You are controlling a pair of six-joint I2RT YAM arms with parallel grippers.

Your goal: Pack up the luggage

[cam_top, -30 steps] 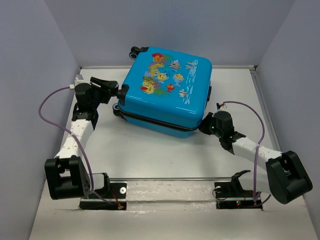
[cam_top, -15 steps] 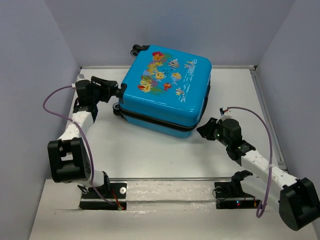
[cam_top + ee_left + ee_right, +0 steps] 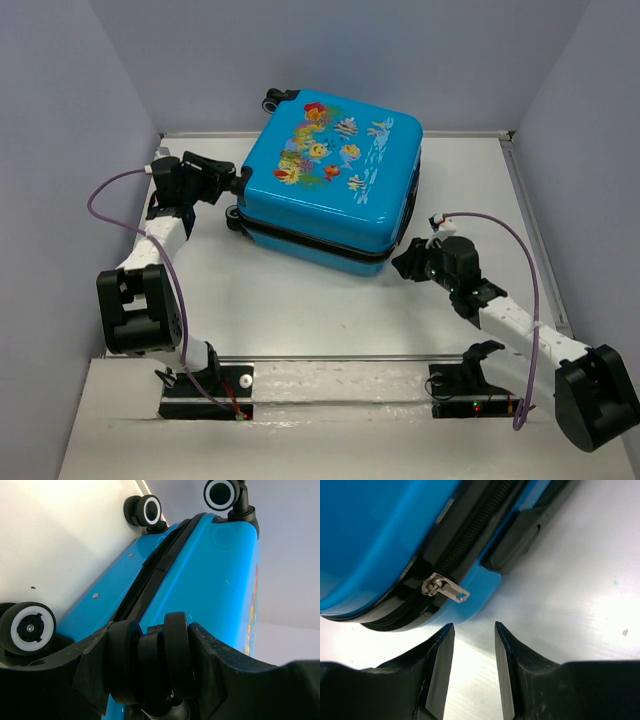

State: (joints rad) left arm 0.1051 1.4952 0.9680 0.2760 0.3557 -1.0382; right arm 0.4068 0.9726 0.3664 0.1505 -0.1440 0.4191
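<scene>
Now, at the left end effector (image 3: pixel 152 655), the two black fingers (image 3: pixel 95 667) are clamped on a black corner wheel (image 3: pixel 150 662) of the luggage (image 3: pixel 220 580); the wheel fills the gap between them. Past that grip the left wrist view shows the blue shell running away, with its black zipper seam (image 3: pixel 150 575) between the two halves and three more black-and-white wheels (image 3: pixel 29 628) at the other corners.

From the top view, the left end effector (image 3: pixel 232 182) meets the luggage (image 3: pixel 330 180) at its left corner. The white left arm (image 3: pixel 160 250) bends back toward the near edge, with a purple cable (image 3: pixel 95 205) looping beside it.

The right end effector (image 3: pixel 472 630) has its fingers (image 3: pixel 437 665) apart, with nothing between them but bare bench (image 3: pixel 570 605). It sits low over the surface, just short of the luggage (image 3: pixel 370 530). A silver zipper pull (image 3: pixel 445 588) hangs from the black seam just ahead of the fingertips, not touching them, and a black moulded piece (image 3: pixel 512 545) sits on the shell beyond it.

From above, the right end effector (image 3: pixel 405 262) is close to the near right corner of the case.

The luggage lies flat on the white bench (image 3: pixel 300 300), toward the far middle, with its halves together, the fish print facing up and its body turned slightly askew.
</scene>
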